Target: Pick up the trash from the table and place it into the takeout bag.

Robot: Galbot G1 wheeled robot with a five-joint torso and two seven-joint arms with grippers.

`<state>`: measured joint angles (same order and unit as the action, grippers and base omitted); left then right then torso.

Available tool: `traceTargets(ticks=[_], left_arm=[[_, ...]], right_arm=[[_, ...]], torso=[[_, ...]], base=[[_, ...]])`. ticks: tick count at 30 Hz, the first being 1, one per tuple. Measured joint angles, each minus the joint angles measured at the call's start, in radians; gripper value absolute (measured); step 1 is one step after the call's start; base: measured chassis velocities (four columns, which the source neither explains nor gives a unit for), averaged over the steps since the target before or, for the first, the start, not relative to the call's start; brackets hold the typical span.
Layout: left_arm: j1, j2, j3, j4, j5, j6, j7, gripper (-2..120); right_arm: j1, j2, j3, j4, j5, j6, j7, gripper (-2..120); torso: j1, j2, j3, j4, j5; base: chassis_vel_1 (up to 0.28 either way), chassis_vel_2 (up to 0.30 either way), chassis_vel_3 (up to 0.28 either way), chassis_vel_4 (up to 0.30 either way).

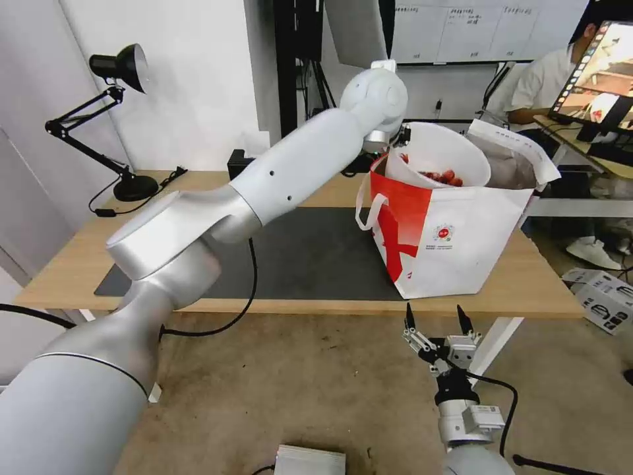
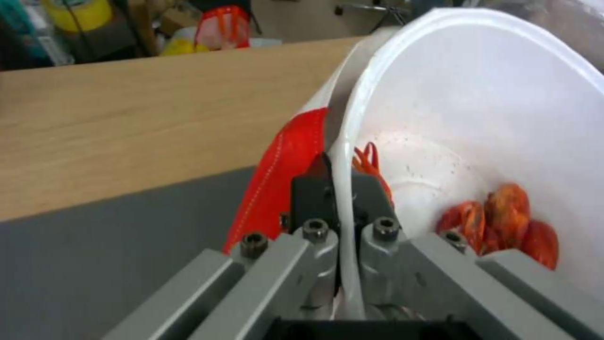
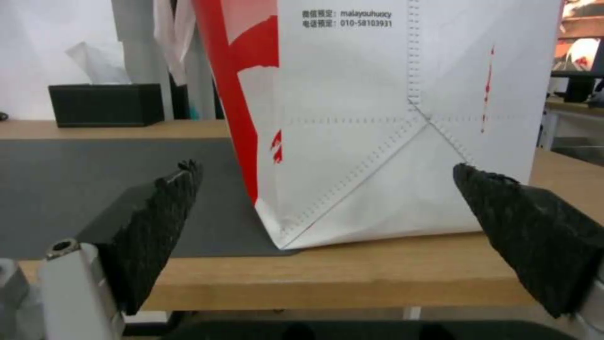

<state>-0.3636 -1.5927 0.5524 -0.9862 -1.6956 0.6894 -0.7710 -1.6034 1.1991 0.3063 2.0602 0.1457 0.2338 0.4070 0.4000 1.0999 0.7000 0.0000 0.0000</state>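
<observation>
Left claw point(image 2: 343, 189) clamped on tilted bowl point(image 2: 478, 118) rim above bag point(image 1: 455, 244); right claw point(image 1: 435, 323) agape, empty, just before desk point(image 1: 66, 264)

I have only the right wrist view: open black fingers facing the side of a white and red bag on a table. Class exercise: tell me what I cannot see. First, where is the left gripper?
Observer: The left gripper is at the bag's top edge, shut on the rim of a white bowl.
Operator: How does the bowl sit?
Observer: Tilted, partly inside the bag's mouth.
Operator: Anything in it?
Observer: Red shells, gathered at its low side.
Operator: And my right gripper?
Observer: The right gripper hangs open in front of the bag, a little above table height.
</observation>
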Motion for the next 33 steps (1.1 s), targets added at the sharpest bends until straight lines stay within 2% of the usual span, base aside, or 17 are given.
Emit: traceTargets(ticks=[4,5,6,9,11,13,14,16,20,21,22,25,26,28,29,32,33], left_arm=[[0.009,0.0,0.01,-0.031,-0.005,0.003,-0.002,1],[0.009,0.0,0.011,-0.037,-0.006,0.003,-0.003,5],[0.009,0.0,0.011,-0.037,-0.006,0.003,-0.003,5],[0.009,0.007,0.016,-0.061,-0.006,0.003,-0.004,21],[0.009,0.012,0.023,-0.07,-0.005,0.003,-0.005,23],[0.01,0.028,0.041,-0.094,-0.001,0.003,-0.009,35],[0.01,0.028,0.041,-0.094,-0.001,0.003,-0.009,35],[0.011,0.041,0.05,-0.112,0.019,-0.001,-0.01,43],[0.009,0.052,0.039,-0.123,0.054,-0.014,-0.001,54],[0.0,0.063,0.018,-0.13,0.081,-0.027,0.016,64],[0.0,0.063,0.018,-0.13,0.081,-0.027,0.016,64],[-0.043,0.124,-0.063,-0.17,0.12,-0.061,0.056,78],[-0.043,0.124,-0.063,-0.17,0.12,-0.061,0.056,78],[-0.06,0.173,-0.105,-0.211,0.135,-0.07,0.072,88],[-0.06,0.173,-0.105,-0.211,0.135,-0.07,0.072,88],[-0.059,0.288,-0.105,-0.302,0.23,-0.093,0.13,99],[-0.059,0.288,-0.105,-0.302,0.23,-0.093,0.13,99]], right_arm=[[0.007,0.001,0.0,-0.006,0.0,0.0,0.001,98],[0.008,0.001,0.0,-0.008,0.0,0.0,0.001,98],[0.008,0.001,0.0,-0.008,0.0,0.0,0.001,98],[0.008,0.003,0.0,-0.01,0.001,0.0,0.001,98],[0.008,0.003,0.0,-0.01,0.001,0.0,0.001,98],[0.007,0.003,-0.001,-0.009,0.0,0.0,0.001,98],[0.007,0.003,-0.001,-0.009,0.0,0.0,0.001,98],[0.006,0.004,-0.001,-0.006,0.0,0.0,0.001,98],[0.003,0.004,-0.001,-0.002,0.0,0.0,0.001,98],[0.001,0.005,-0.002,-0.001,-0.001,0.0,0.001,98],[0.001,0.005,-0.002,-0.001,-0.001,0.0,0.001,98],[-0.002,0.009,-0.006,0.005,-0.003,-0.001,-0.001,98],[-0.002,0.009,-0.006,0.005,-0.003,-0.001,-0.001,98],[-0.003,0.009,-0.005,0.009,-0.003,-0.002,-0.002,98],[-0.003,0.009,-0.005,0.009,-0.003,-0.002,-0.002,98],[-0.007,0.008,-0.001,0.02,-0.003,-0.005,-0.003,99],[-0.007,0.008,-0.001,0.02,-0.003,-0.005,-0.003,99]], torso=[[0.0,0.0,0.0,0.0,0.0],[0.0,0.0,0.0,0.0,0.0],[0.0,0.0,0.0,0.0,0.0],[0.0,0.0,0.0,0.0,0.0],[0.0,0.0,0.0,0.0,0.0],[0.0,0.0,0.0,0.0,0.0],[0.0,0.0,0.0,0.0,0.0],[0.0,0.0,0.0,0.0,0.0],[0.0,0.0,0.0,-0.0001,0.0],[0.0,0.0,0.0,-0.0001,0.0],[0.0,0.0,0.0,-0.0001,0.0],[0.0,0.0,0.0,0.0,-0.0001],[0.0,0.0,0.0,0.0,-0.0001],[0.0,0.0,0.0,0.0,-0.0003],[0.0,0.0,0.0,0.0,-0.0003],[0.0,0.0,0.0,-0.0005,-0.0002],[0.0,0.0,0.0,-0.0005,-0.0002]], base=[[0.0,0.0,0.0,0.0],[0.0,0.0,0.0,0.0],[0.0,0.0,0.0,0.0],[0.0,0.0,0.0,0.0],[0.0,0.0,0.0,0.0],[0.0,0.0,0.0,0.0],[0.0,0.0,0.0,0.0],[0.0,0.0,0.0,0.0],[0.0,0.0,0.0,0.0],[0.0,0.0,0.0,0.0],[0.0,0.0,0.0,0.0],[0.0,0.0,0.0,0.0],[0.0,0.0,0.0,0.0],[0.0,0.0,0.0,0.0],[0.0,0.0,0.0,0.0],[0.0,0.0,0.0,0.0],[0.0,0.0,0.0,0.0]])
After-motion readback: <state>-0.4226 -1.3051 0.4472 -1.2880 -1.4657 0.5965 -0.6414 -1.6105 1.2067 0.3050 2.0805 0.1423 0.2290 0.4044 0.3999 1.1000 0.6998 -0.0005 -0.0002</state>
